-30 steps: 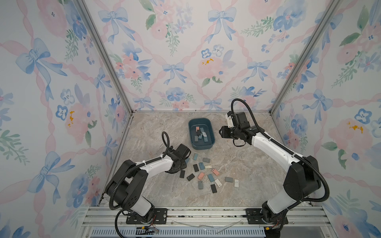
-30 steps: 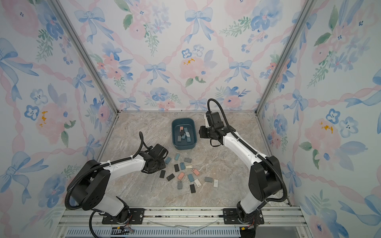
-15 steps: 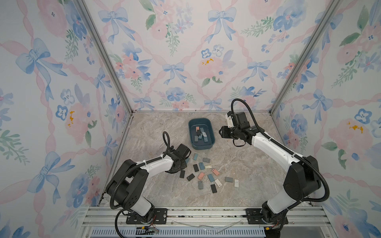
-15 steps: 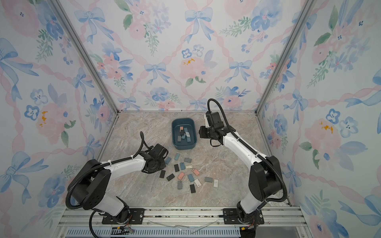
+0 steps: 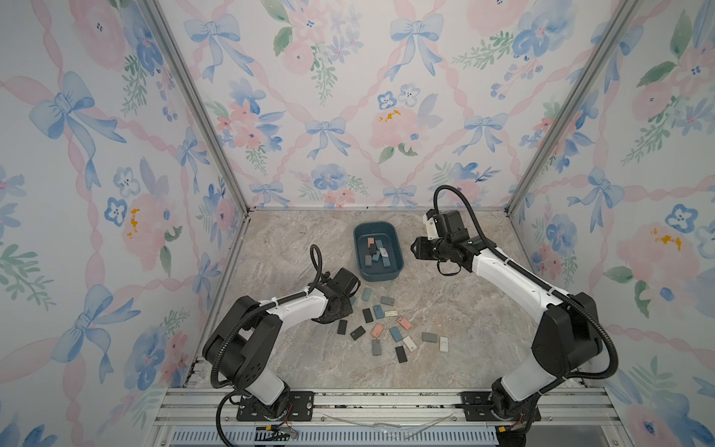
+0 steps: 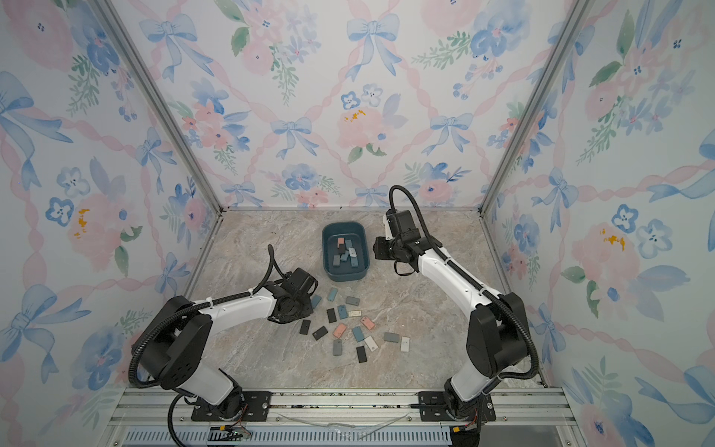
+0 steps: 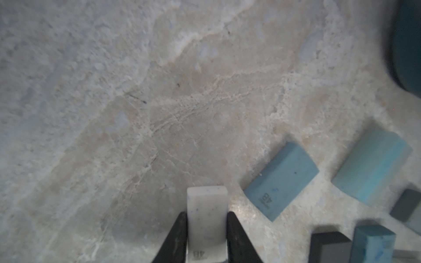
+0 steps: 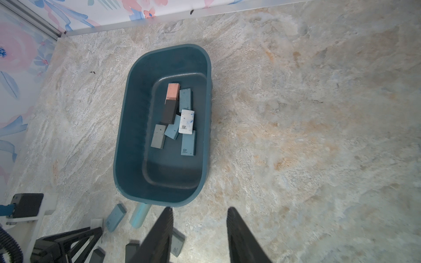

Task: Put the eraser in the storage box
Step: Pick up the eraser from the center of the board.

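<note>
Left hand, top views: the left hand is low over the table at the left edge of the loose erasers; the wrist hides its fingers in both top views.
Right hand, top views: the right hand hangs just to the right of the box.
Box, top views: the dark blue box stands toward the back middle of the table with several erasers inside.
Loose erasers, top views: the loose erasers, black, grey, blue, pink and white, lie scattered in front of the box, between the two arms.
Left hand, left wrist view: the left hand has both black fingers pressed on the long sides of the white eraser, marked 4B, whose end sticks out past the tips. Whether it is off the table cannot be told.
Neighbours, left wrist view: a blue eraser marked 4B lies just beside it.
Right hand, right wrist view: the right hand has its fingers apart, with bare table between them and nothing held.
Box, right wrist view: pink, black, grey, white and blue erasers lie heaped toward one end of the box.
</note>
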Robot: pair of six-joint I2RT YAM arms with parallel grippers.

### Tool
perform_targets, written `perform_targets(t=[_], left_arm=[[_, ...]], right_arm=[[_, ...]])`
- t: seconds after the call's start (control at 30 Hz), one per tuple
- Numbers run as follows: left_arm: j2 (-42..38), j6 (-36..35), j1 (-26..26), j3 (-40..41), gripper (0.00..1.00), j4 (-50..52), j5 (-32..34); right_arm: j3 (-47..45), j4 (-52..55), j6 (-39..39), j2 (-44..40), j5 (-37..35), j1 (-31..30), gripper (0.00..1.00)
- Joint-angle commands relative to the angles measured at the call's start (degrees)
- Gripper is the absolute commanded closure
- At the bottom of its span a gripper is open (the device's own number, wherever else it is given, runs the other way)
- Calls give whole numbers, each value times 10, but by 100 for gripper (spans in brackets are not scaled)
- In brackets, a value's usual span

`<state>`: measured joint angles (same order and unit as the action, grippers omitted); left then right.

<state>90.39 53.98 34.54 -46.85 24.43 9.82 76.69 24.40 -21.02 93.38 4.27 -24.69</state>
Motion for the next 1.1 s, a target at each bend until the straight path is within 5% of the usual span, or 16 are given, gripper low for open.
perform_targets(t=[0.0,0.8,1.07], left_arm=[[25,-7,3,14,74,35,-25],[-70,-21,-3,-33,76,43,7],[-33,-86,-21,-150,74,43,5]], right_arm=[[6,6,-6,7,3,4,58],[2,3,-8,2,0,6,58],[1,4,-8,1,2,6,58]])
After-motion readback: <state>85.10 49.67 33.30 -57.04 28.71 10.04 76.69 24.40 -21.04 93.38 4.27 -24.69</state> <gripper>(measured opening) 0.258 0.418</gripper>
